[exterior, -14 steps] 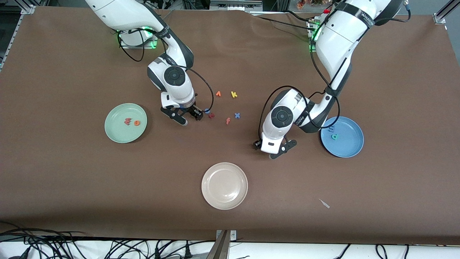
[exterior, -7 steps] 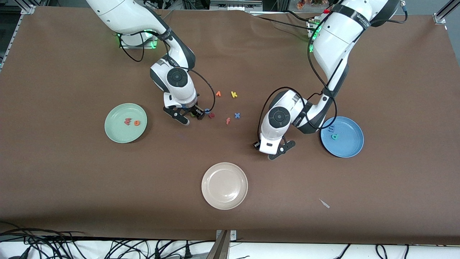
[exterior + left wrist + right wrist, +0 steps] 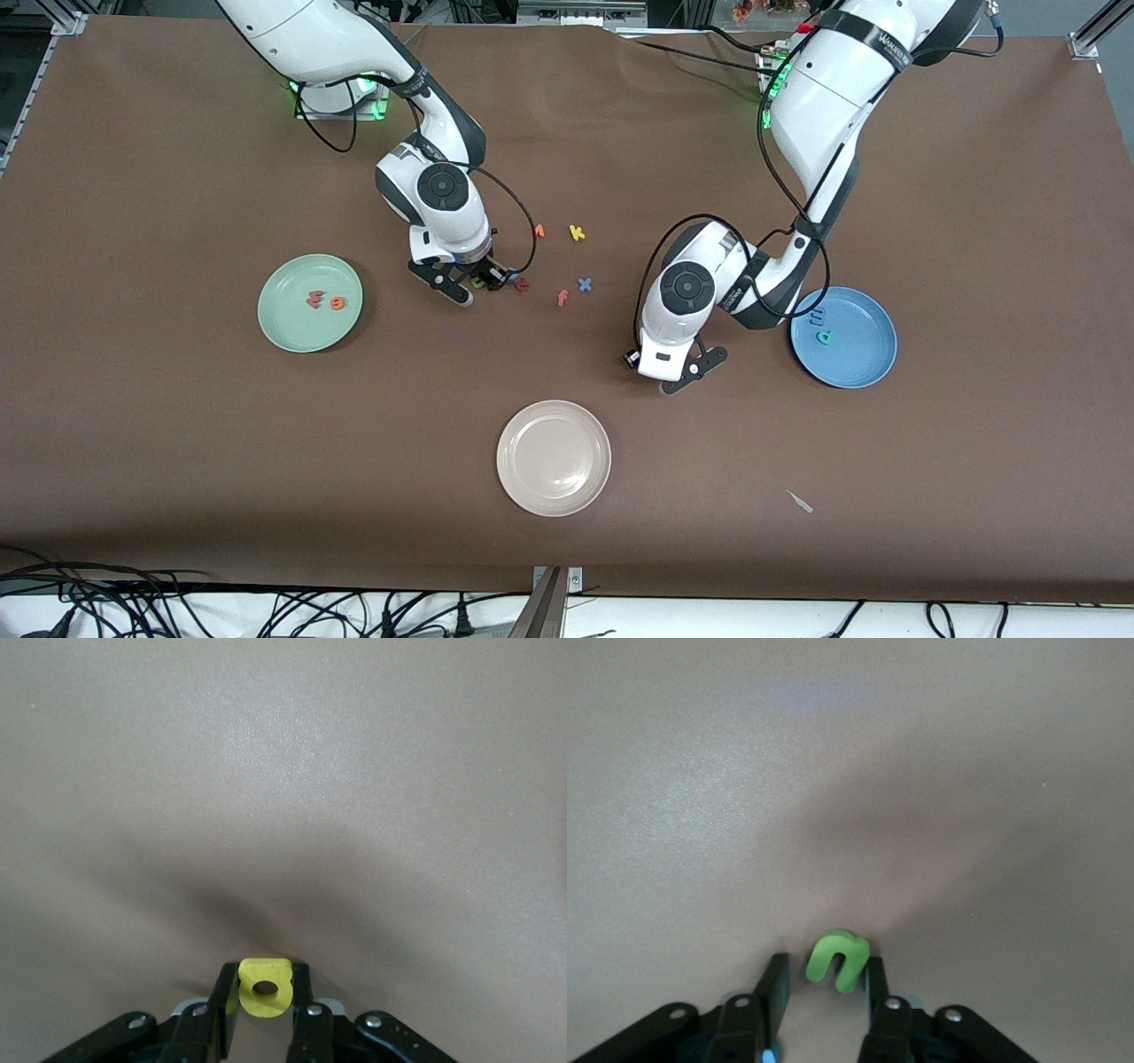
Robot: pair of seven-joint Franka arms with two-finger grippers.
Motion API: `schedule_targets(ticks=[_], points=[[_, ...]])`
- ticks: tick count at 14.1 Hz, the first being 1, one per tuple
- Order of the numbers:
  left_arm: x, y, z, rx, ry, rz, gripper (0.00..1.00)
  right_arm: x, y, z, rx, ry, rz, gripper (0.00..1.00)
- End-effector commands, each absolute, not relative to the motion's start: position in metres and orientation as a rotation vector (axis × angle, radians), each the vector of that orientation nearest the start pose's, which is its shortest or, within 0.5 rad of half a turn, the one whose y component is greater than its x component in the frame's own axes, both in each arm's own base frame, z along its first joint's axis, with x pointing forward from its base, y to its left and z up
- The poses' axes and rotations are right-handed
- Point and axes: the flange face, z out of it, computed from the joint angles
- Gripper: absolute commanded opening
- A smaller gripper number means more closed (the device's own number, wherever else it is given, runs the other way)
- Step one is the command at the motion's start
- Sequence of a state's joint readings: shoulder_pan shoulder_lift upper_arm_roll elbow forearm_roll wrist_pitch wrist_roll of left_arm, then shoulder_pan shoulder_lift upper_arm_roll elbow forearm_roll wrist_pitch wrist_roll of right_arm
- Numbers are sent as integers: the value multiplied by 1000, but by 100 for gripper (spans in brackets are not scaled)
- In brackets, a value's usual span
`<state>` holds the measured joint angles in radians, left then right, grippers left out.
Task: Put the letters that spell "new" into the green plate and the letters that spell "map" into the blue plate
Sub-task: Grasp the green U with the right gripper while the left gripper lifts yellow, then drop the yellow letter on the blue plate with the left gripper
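Green plate (image 3: 276, 330): middle height of the frame, toward the right arm's end of the table; round, pale mint.
In the green plate: a salmon-pink w (image 3: 314, 299) and an orange e (image 3: 337, 303), side by side, just apart.
Right gripper (image 3: 478, 283): upper middle of the frame, down at the table between the green plate and the loose letters.
Right fingers (image 3: 776, 985): apart, one on each side of the green n (image 3: 837, 960); one finger looks to be against it, and a gap shows at the other.
Green n: flat on the brown table (image 3: 177, 461), outside the green plate.
Loose letters: a blue o (image 3: 511, 276), a dark red letter (image 3: 522, 284), an orange f (image 3: 563, 298) and a blue x (image 3: 585, 284) in a group at the frame's centre; a yellow k (image 3: 577, 233) higher up.
Cream plate (image 3: 554, 496): lower middle of the frame, nearest the front camera.
Left gripper (image 3: 666, 370): just below centre, low by the table, between the cream plate and the blue plate (image 3: 864, 372).
Left fingers (image 3: 303, 997): clamped on the yellow a (image 3: 264, 986), which lies flat between them.
Blue plate: middle height, toward the left arm's end.
In the blue plate: a blue m (image 3: 817, 315) and a teal p (image 3: 826, 337), close together.
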<state>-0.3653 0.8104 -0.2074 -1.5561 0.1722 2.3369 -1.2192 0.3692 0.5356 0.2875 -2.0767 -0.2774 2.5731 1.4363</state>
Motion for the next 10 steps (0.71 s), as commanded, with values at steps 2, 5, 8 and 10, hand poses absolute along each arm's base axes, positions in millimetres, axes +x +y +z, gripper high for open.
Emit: schedule_targets(ticks=[2,5,8,10], points=[[614,-351,181,-2989,-834,17,9,456,360,172,-3027,907,1,29],[632,-316,205,-2930,-650,175,9,457,359,173,-3031,901,-3,27],[644,-260,224,-2914,-410,328,9,457,360,174,-3033,894,-4,13],[649,-211,233,-2899,-230,463,9,457,359,175,-3033,894,-7,13]])
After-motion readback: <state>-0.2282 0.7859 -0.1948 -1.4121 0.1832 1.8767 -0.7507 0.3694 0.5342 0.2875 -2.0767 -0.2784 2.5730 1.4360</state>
